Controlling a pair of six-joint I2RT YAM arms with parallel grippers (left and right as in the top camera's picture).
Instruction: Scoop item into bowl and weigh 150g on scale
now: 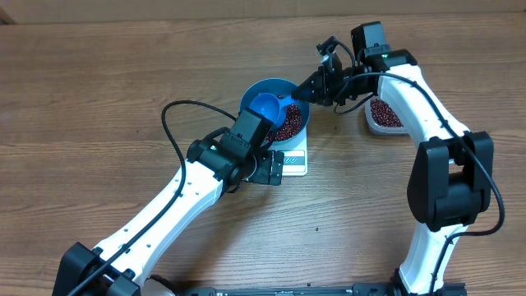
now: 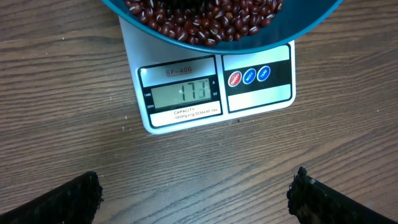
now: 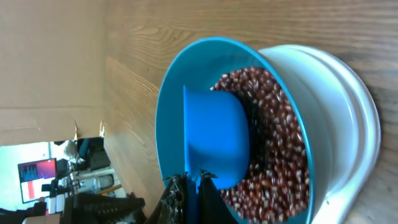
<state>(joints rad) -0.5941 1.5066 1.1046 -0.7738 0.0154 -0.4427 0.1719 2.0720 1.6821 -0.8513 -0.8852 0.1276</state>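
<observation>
Right jaws clamped on blue scoop [image 3: 214,140] handle, its head ahead of them in bowl [image 3: 169,112] over beans [image 3: 280,149], left jaws wide above bench [image 2: 62,124], scale [image 2: 258,93] just ahead, reads 173

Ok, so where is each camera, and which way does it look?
Overhead: above the table, looking straight down; left arm and right arm show by the bowl on the scale.
Left wrist: on the left arm, faces down at the scale's display; the open left gripper shows below.
Right wrist: on the right arm, looks into the bowl at the beans; the right gripper pinches the scoop.
Shared: every view shows the bowl of beans.
</observation>
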